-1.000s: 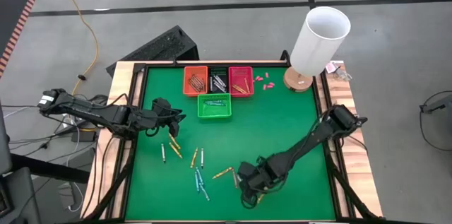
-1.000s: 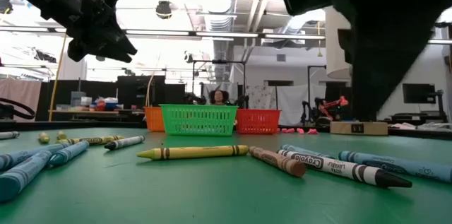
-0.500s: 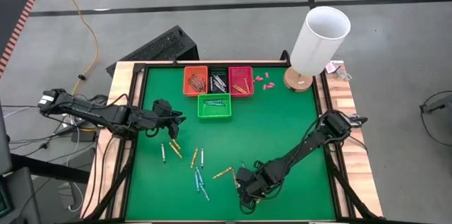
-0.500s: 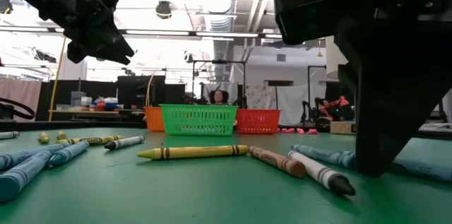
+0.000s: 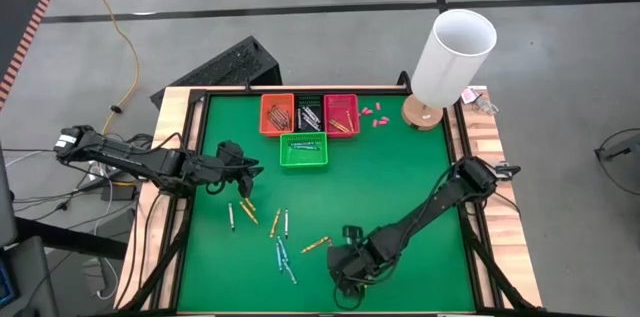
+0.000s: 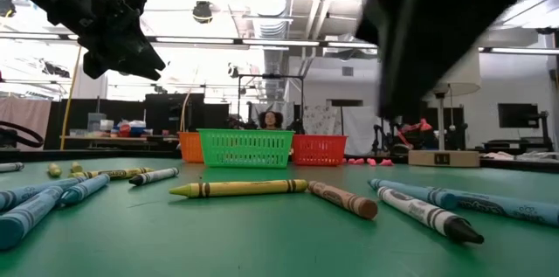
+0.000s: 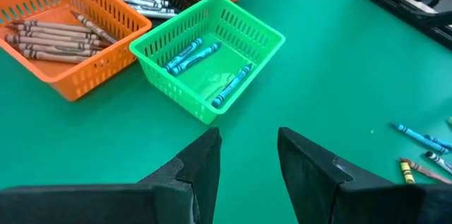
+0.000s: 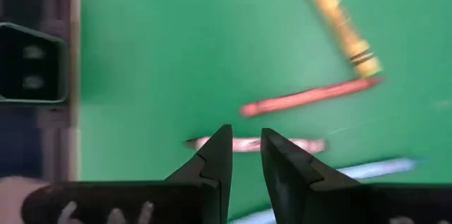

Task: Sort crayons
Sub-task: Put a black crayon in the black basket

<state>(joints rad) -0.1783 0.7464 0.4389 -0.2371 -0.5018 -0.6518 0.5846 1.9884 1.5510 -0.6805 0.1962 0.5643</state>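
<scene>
green basket (image 7: 212, 61) (blue crayons (image 7: 189, 53) inside), empty end effectors

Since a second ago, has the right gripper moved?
Yes. The right gripper has slid left along the table's near edge, farther from the lamp.

The table (image 5: 400, 187) is covered in bright green. An orange basket (image 5: 277, 114), a black one (image 5: 309, 113), a red one (image 5: 341, 114) and a green one (image 5: 303, 151) sit together. Yellow, blue and brown crayons (image 5: 280, 232) lie loose, well away from a white cylinder (image 5: 453, 56).

Open green mat (image 5: 400, 177) mid-table, baskets (image 5: 303, 150) at far edge, crayons (image 5: 281, 237) probably scattered near front.
</scene>
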